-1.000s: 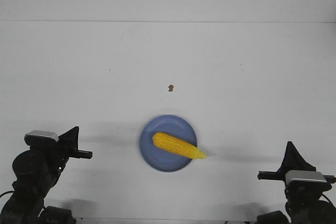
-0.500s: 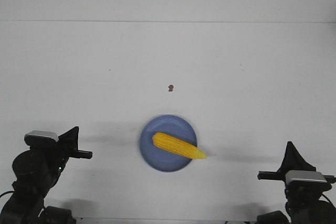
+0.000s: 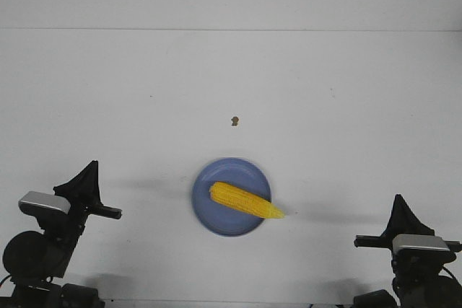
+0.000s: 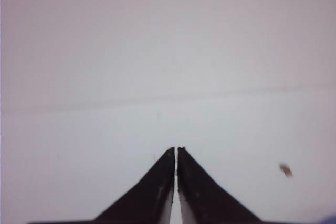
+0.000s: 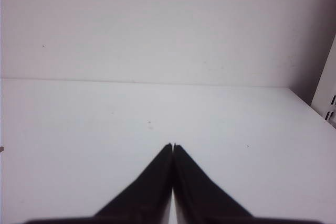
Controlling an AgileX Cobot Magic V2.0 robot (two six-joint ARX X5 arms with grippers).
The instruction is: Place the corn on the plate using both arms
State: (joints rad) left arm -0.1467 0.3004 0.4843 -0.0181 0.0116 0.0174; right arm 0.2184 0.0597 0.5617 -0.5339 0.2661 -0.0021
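Both arms cut off at the near edge of the table (image 3: pixel 346 77) in the front view, only the upper segments and camera blocks showing; left gripper (image 4: pixel 176 153) and right gripper (image 5: pixel 172 148) cropped at the base in the wrist views, fingers pressed together; brown speck (image 3: pixel 234 120) too small to identify, blurred in the left wrist view; sliver of blue at that picture's corner, too little to name; part of the plate (image 3: pixel 216 218) hidden under the corn (image 3: pixel 245 200).

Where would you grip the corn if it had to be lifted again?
Probably mid-cob on the corn, from above, fingers across its width. It lies flat and slanted on the plate, tapered tip past the rim, so the thicker middle should hold best.
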